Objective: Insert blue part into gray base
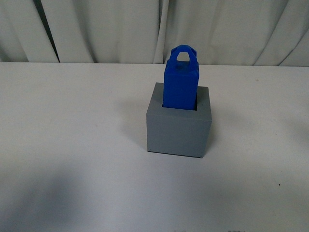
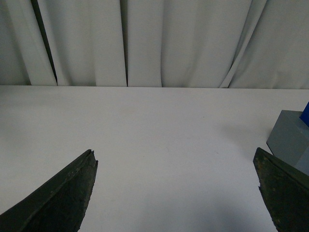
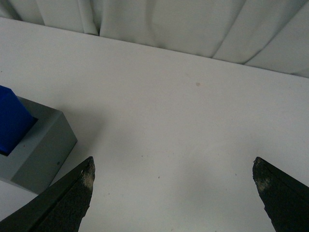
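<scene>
the blue part (image 1: 180, 84) stands upright in the gray base (image 1: 177, 130), mid-bench, loop handle up. left gripper (image 2: 176, 191) and right gripper (image 3: 174, 193) both spread wide, empty, clear of the base.

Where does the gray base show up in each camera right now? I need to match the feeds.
Front view: gray base at centre, on the white table, blue part standing in its hole.
Left wrist view: its corner at the right edge.
Right wrist view: at the left edge.
Shared landmark: the blue part.

Lab-type test setup: bare white table (image 1: 72, 145), white curtain (image 1: 145, 29) backdrop.
</scene>
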Controlling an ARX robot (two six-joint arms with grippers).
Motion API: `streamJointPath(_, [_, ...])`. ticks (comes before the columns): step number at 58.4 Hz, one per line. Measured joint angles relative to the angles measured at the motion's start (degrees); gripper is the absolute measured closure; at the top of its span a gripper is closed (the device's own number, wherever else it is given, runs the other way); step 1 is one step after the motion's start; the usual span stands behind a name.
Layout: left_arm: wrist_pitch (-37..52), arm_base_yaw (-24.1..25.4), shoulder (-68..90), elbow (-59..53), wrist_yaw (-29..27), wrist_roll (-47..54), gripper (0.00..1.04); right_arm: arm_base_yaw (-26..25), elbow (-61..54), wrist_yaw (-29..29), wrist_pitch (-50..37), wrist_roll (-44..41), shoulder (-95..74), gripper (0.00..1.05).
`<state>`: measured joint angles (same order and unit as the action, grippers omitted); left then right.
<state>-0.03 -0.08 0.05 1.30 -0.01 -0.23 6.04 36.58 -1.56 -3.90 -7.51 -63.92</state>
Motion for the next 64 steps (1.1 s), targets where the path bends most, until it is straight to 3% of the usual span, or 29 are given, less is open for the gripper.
streamJointPath(14, [0.0, 0.0, 0.0, 0.0, 0.0, 0.0, 0.06, -0.28, -12.85, 4.74, -5.68, 4.15, 9.66, 0.09])
streamJointPath(25, [0.0, 0.0, -0.02, 0.0, 0.0, 0.0, 0.06, -2.14, -17.35, 4.9, -11.3, 5.49, 12.68, 0.1])
streamJointPath(28, [0.0, 0.0, -0.02, 0.0, 0.0, 0.0, 0.06, -4.17, -22.21, 1.9, -24.85, 6.12, 12.17, 0.22])
streamJointPath(32, [0.0, 0.0, 0.0, 0.0, -0.04, 0.0, 0.06, -5.75, -26.25, 1.95, -34.12, 6.56, 13.86, 0.38])
streamJointPath(48, [0.0, 0.02, 0.0, 0.0, 0.0, 0.0, 0.06, -5.92, -32.11, 1.68, -29.83, 6.8, 25.14, 1.02])
streamJointPath(64, [0.0, 0.02, 0.0, 0.0, 0.0, 0.0, 0.06, -5.92, -35.39, 1.66, -26.53, 6.88, 32.61, 1.03])
